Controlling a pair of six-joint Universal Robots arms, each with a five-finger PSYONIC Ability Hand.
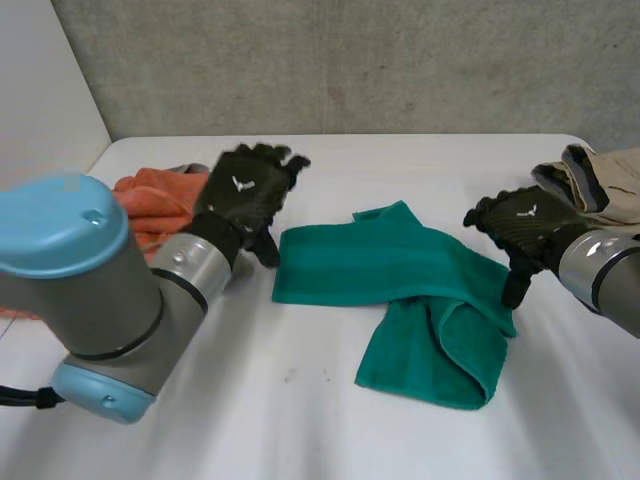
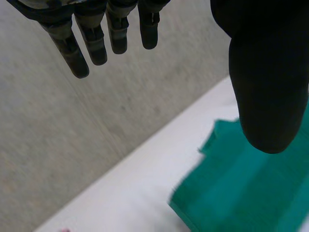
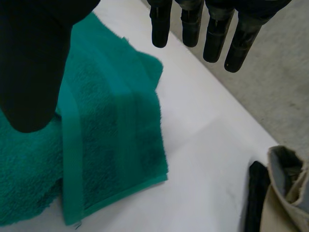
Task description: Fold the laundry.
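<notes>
White table (image 1: 300,420), green towel (image 1: 400,270), orange cloth (image 1: 150,205) behind arm (image 1: 90,290)

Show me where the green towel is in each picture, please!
Head view: the green towel lies mid-table, between the left hand and the right hand.
Left wrist view: the green towel lies by the left hand's thumb tip.
Right wrist view: the green towel lies beneath the right hand's thumb.
Shared landmark: the white table under it, with the grey wall behind.

Head camera high behind, wrist cameras close, all sharing green towel (image 1: 400,270)
</notes>
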